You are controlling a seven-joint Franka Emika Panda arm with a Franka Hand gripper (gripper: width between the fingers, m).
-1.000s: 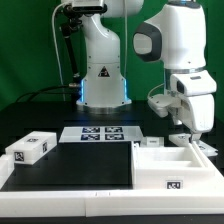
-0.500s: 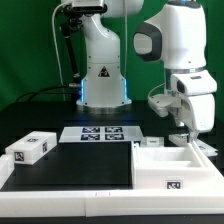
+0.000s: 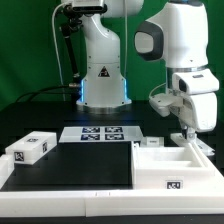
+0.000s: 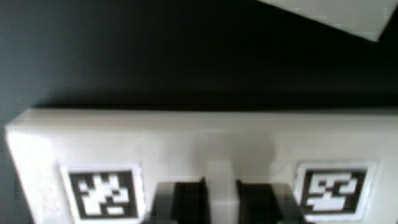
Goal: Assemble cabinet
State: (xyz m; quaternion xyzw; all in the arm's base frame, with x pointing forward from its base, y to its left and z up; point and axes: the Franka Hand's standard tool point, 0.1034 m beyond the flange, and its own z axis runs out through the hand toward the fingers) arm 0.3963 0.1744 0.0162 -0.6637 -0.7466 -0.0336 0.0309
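Observation:
The cabinet's large white open box (image 3: 170, 170) lies at the exterior view's right, with a tag on its front wall. My gripper (image 3: 189, 136) is down at the box's far right corner. In the wrist view a white panel (image 4: 196, 140) with two square tags fills the lower half. My gripper (image 4: 217, 203) has its two dark fingers (image 4: 175, 203) close on either side of a thin white rib of that panel. A small white piece (image 3: 152, 145) lies at the box's far left corner. A white block (image 3: 30, 148) with tags lies at the exterior view's left.
The marker board (image 3: 100, 133) lies flat behind the black mat (image 3: 70, 165). The robot's white base (image 3: 103, 75) stands at the back centre, with cables to its left. A green backdrop closes the back.
The arm and hand have shifted very slightly toward the exterior view's right. The parts on the table have not moved.

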